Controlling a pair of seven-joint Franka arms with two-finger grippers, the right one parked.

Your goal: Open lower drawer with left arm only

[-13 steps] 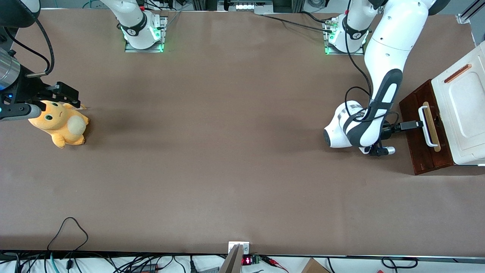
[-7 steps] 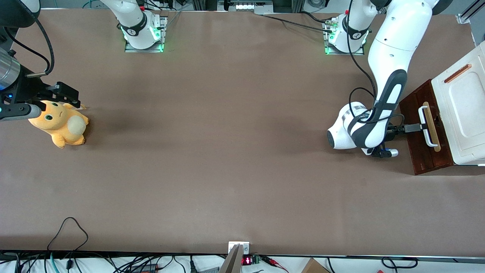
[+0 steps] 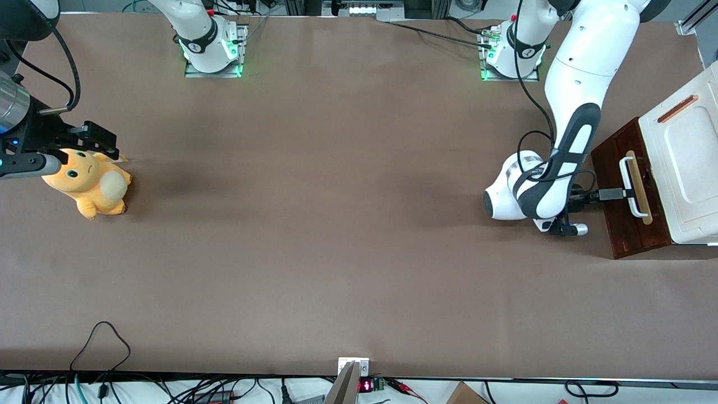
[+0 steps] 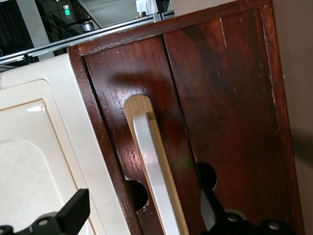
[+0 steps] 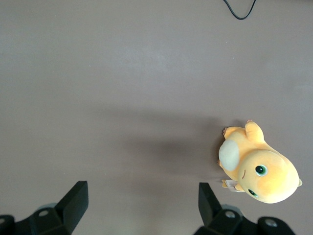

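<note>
- We are seeing the left arm (image 3: 578,84) reaching down toward the working arm's end of the table (image 3: 336,224).
- Its gripper (image 3: 617,194) is hovering at the white handle (image 4: 154,176), fingers (image 4: 73,211) spread apart, one on each side of the bar.
- The lower drawer (image 3: 622,224) is sitting under the white box top (image 3: 687,163).

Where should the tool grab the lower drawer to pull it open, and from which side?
Probably the round finger hole at its upper edge, approached from the drawer's front. The white bar handle stands proud of the upper drawer, and the open tool already straddles it.
</note>
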